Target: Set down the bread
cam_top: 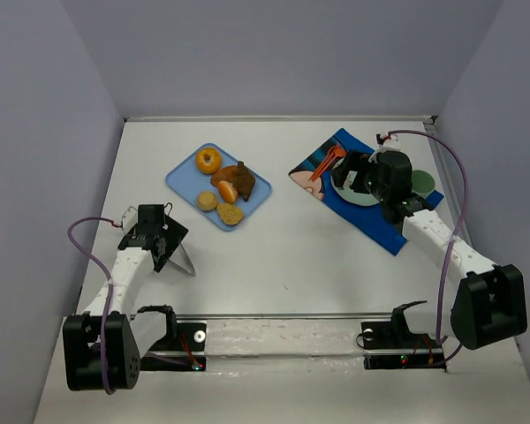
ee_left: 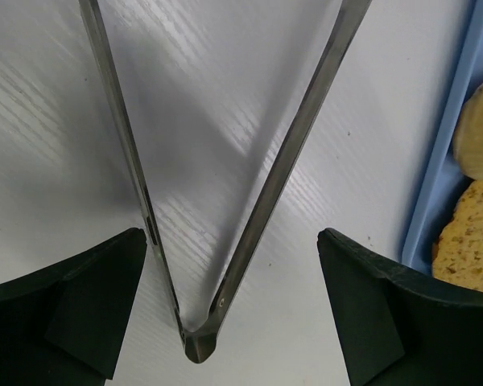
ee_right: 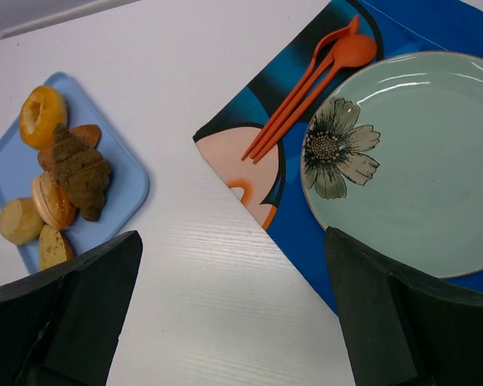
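Observation:
The bread (cam_top: 242, 177) is a dark brown lumpy chunk on the light blue tray (cam_top: 256, 196), among other food; it also shows in the right wrist view (ee_right: 80, 170). My left gripper (cam_top: 166, 246) is open and low over the table near metal tongs (cam_top: 185, 261). In the left wrist view the tongs (ee_left: 258, 209) lie in a V between my spread fingers (ee_left: 72, 289), untouched. My right gripper (cam_top: 355, 173) is open and empty, above the left edge of a pale green flowered plate (ee_right: 419, 161) on a blue placemat (ee_right: 362, 24).
The tray also holds an orange ring-shaped piece (ee_right: 42, 115), a glossy orange-brown roll (ee_right: 51, 201) and small tan pieces (ee_left: 473, 241). Orange spoon and fork (ee_right: 306, 80) lie on the placemat left of the plate. Grey walls enclose the table.

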`<state>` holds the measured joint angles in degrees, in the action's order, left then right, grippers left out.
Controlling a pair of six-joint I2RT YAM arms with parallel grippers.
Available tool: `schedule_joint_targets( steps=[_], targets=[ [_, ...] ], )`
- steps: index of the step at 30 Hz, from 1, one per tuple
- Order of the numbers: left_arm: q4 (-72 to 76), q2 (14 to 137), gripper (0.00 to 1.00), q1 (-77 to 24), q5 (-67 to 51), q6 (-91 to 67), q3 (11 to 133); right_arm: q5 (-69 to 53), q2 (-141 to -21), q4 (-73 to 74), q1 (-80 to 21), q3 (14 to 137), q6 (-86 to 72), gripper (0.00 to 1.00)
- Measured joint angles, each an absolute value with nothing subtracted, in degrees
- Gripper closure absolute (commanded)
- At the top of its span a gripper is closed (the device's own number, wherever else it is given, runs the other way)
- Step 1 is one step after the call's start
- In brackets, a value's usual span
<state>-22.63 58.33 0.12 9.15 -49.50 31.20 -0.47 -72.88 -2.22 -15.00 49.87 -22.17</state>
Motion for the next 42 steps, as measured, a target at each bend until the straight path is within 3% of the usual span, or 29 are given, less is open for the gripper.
schedule_joint_targets(
  steps=[18,21,22,23,29,37,39,42],
  targets=[
    [-20.78,73.34,0.02,0.1,11.4,-49.39,35.2,2.15,-76.16,-2.61,-15.0,50.85,-21.15,0.0],
    [-19.97,76.93,0.2,0.1,12.84,-48.56,37.5,2.85,-76.18,-2.61,-15.0,50.85,-21.08,0.0],
    [-19.77,77.84,0.3,0.1,13.32,-48.18,38.06,3.09,-76.18,-2.61,-15.0,50.85,-20.99,0.0],
    [-19.44,78.43,0.5,0.1,13.63,-47.64,38.33,3.51,-76.18,-2.63,-15.0,50.85,-20.93,0.0],
    [-18.68,78.85,0.93,0.1,13.89,-46.72,38.57,5.61,-76.12,-2.61,-15.0,50.85,-20.73,0.0],
    [-25.19,65.95,0.94,-1.08,15.2,-45.06,39.33,6.15,-75.22,-2.61,-15.0,50.85,-20.49,0.0],
    [-26.04,60.88,0.87,-3.07,14.92,-43.9,41.56,6.09,-74.54,-2.61,-15.0,50.85,-20.36,0.0],
    [-22.68,53.6,0.85,-6.85,11.97,-40.56,45.56,5.52,-73.56,-2.63,-15.0,50.85,-20.27,0.0]
  ],
)
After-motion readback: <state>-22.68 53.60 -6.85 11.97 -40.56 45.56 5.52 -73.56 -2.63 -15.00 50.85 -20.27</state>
